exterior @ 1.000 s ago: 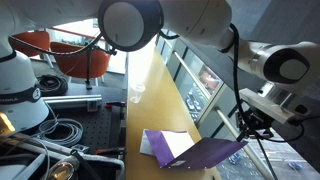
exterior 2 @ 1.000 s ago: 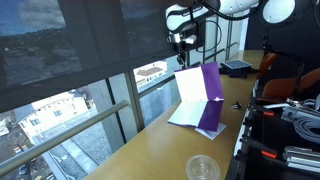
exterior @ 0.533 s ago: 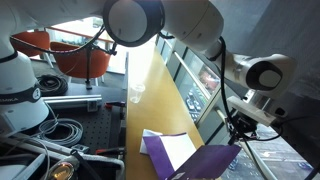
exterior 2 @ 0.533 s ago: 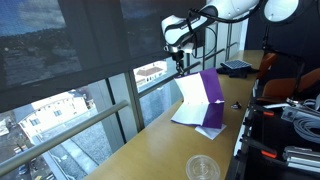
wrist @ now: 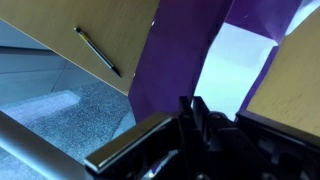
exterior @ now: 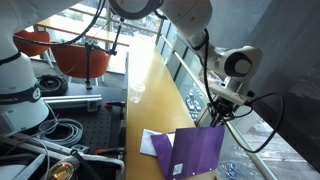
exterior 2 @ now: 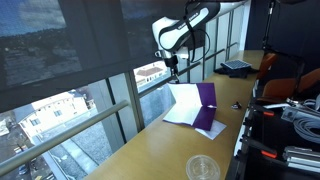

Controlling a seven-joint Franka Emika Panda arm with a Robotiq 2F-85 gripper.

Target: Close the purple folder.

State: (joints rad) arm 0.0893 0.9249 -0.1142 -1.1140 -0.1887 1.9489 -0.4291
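- Purple covers and white sheets: the purple folder [exterior: 197, 152] lies on the wooden ledge [exterior: 150, 85] by the window. One cover is flat and the other is raised steeply, roughly upright in both exterior views.
- White sheets [exterior 2: 183, 104] lie exposed on the flat half, so I judge the closing about half done.
- The gripper [exterior: 213, 115] hangs just above the raised cover's top edge. In the wrist view the gripper [wrist: 195, 115] looks down the purple sheet. Its jaws are nearly closed, but I cannot tell whether they are pinching the cover, nor whether it touches the cover at all.
- Risk: the cover stands near its balance point. If support leaves before it passes upright, it could drop back open.
- Risk: pushing sideways instead of over the spine could slide the whole folder along the smooth wood, perhaps towards the ledge's edge.
- Risk: a loose top sheet might lift or fold under the falling cover and get creased.
- A pen [wrist: 97, 50] lies on the wood beside the folder, and a clear cup [exterior 2: 203, 168] stands well apart. Neither seems in the way.
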